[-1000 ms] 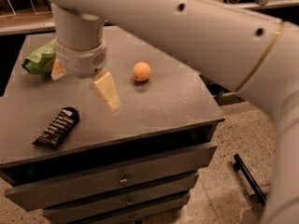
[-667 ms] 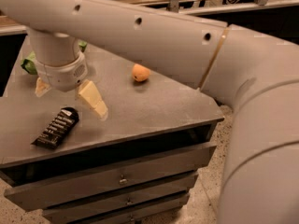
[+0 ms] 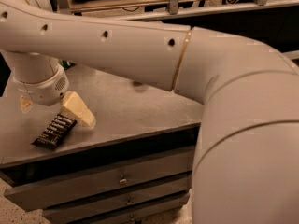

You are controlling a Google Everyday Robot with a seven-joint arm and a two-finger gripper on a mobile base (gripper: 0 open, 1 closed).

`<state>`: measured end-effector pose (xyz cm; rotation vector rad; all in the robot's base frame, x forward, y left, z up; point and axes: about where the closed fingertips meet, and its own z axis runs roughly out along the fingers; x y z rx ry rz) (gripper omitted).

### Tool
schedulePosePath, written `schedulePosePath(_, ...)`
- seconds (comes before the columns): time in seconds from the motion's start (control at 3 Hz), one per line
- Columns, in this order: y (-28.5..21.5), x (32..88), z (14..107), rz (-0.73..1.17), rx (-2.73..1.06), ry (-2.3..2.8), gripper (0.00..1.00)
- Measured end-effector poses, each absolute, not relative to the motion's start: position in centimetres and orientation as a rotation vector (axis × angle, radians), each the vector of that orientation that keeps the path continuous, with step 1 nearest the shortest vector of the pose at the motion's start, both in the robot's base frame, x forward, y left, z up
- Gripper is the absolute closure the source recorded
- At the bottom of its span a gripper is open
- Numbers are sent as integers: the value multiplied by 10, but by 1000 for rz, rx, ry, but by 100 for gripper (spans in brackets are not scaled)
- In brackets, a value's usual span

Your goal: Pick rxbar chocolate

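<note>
The rxbar chocolate [image 3: 54, 131], a flat black wrapper with rows of white lettering, lies near the front left edge of the grey cabinet top [image 3: 140, 108]. My gripper [image 3: 51, 106] hangs just above and behind the bar, open and empty. One cream finger [image 3: 79, 109] reaches down beside the bar's far right end. The other finger [image 3: 24, 102] shows only partly at the left. My big white arm crosses the whole top of the view.
The cabinet has stacked drawers [image 3: 121, 178] below its front edge. The arm hides the back of the top, so the green bag and the orange fruit are out of sight. Speckled floor shows at the bottom left.
My gripper has moved left and down toward the bar, and the arm now covers the green bag and the orange fruit. The bar has not moved.
</note>
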<state>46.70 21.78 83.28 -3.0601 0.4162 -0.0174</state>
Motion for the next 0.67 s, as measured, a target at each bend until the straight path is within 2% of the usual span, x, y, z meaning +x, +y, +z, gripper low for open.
schedulePosePath(0.33, 220, 468, 833, -21, -3049, 417, 18)
schedulePosePath(0.67, 222, 468, 833, -24, -3041, 415, 42)
